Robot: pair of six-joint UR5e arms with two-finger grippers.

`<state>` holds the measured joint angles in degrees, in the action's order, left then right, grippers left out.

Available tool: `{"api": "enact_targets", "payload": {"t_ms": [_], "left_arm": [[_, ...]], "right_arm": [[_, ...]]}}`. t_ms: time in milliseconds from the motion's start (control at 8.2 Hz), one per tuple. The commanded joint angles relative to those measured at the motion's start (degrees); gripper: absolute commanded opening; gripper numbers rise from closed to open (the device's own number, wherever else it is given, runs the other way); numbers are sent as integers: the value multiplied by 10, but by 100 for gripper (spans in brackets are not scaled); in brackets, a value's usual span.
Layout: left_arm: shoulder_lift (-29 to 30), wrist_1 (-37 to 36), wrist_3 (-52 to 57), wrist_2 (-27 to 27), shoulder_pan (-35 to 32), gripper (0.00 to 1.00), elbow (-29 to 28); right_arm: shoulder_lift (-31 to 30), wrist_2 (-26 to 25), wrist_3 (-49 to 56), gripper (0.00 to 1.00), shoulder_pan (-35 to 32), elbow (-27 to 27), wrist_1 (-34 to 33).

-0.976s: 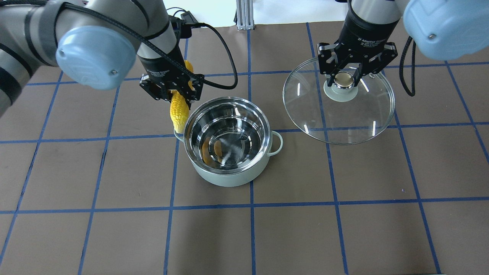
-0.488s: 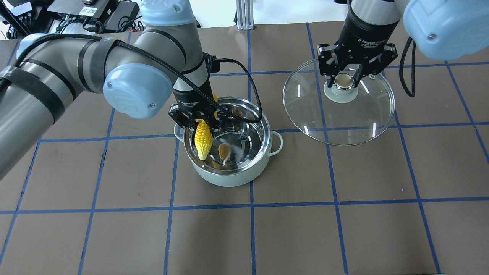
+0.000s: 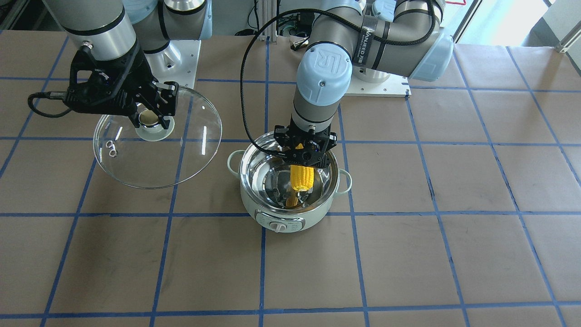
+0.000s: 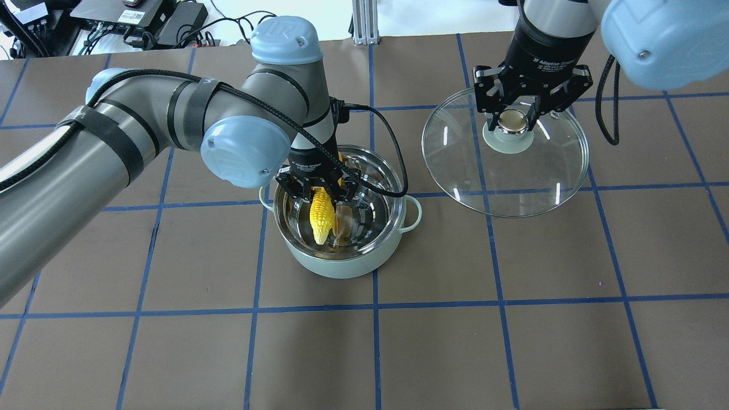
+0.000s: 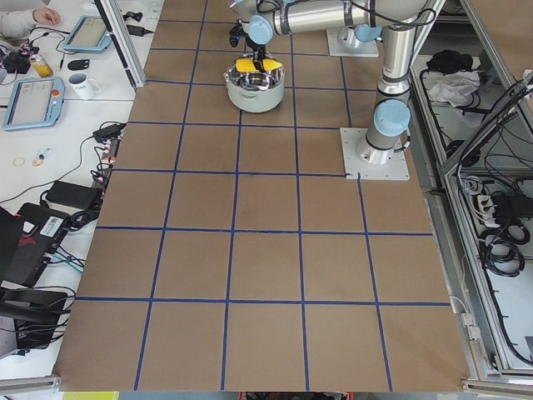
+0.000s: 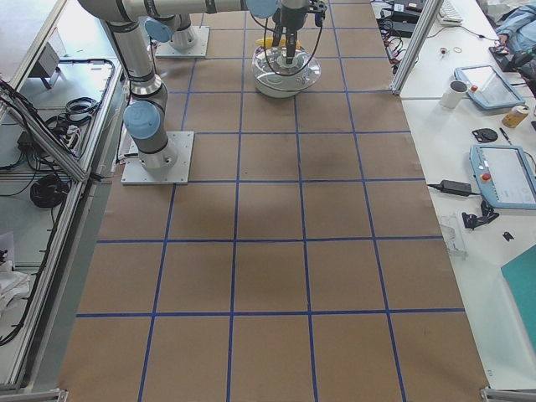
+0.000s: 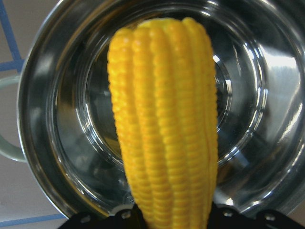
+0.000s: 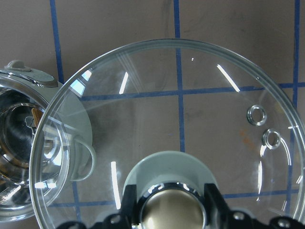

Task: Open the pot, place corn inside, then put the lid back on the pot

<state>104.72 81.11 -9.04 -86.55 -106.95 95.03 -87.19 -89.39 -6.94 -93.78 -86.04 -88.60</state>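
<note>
The mint-green pot [image 4: 347,262] stands open near the table's middle, its steel inside showing [image 3: 263,175]. My left gripper [image 4: 320,193] is shut on the yellow corn [image 4: 321,215], which hangs tip down inside the pot's rim; the corn also shows in the front view [image 3: 301,178] and fills the left wrist view [image 7: 164,124]. My right gripper [image 4: 514,121] is shut on the knob of the glass lid [image 4: 512,182] and holds it in the air to the pot's right. The lid also shows in the front view [image 3: 181,150] and the right wrist view [image 8: 190,119].
The table [image 4: 512,341] is brown with a blue tape grid. The pot's control panel and knob [image 3: 279,225] face away from the robot. An operator desk with tablets and a mug runs along one side of the table.
My left arm has carried the corn from beside the pot's left rim over the rim and down into the pot. The right gripper and the lid have stayed still.
</note>
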Motion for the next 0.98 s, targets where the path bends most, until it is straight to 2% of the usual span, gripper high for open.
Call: {"api": "enact_targets", "payload": {"t_ms": [0, 122, 366, 488, 610, 732, 854], "left_arm": [[24, -16, 0, 0, -7, 0, 1], [37, -47, 0, 1, -7, 0, 1], [51, -53, 1, -1, -7, 0, 1], [57, -53, 0, -4, -7, 26, 0], [56, -53, -2, -4, -7, 74, 0], [55, -53, -2, -7, -7, 100, 0], [54, -52, -1, -9, -6, 100, -3]], "right_arm": [[0, 0, 0, 13, 0, 0, 2], [0, 0, 0, 13, 0, 0, 2], [0, 0, 0, 13, 0, 0, 2], [0, 0, 0, 13, 0, 0, 2], [0, 1, 0, 13, 0, -1, 2], [0, 1, 0, 13, 0, -1, 2], [-1, 2, 0, 13, 0, -1, 2]]}}
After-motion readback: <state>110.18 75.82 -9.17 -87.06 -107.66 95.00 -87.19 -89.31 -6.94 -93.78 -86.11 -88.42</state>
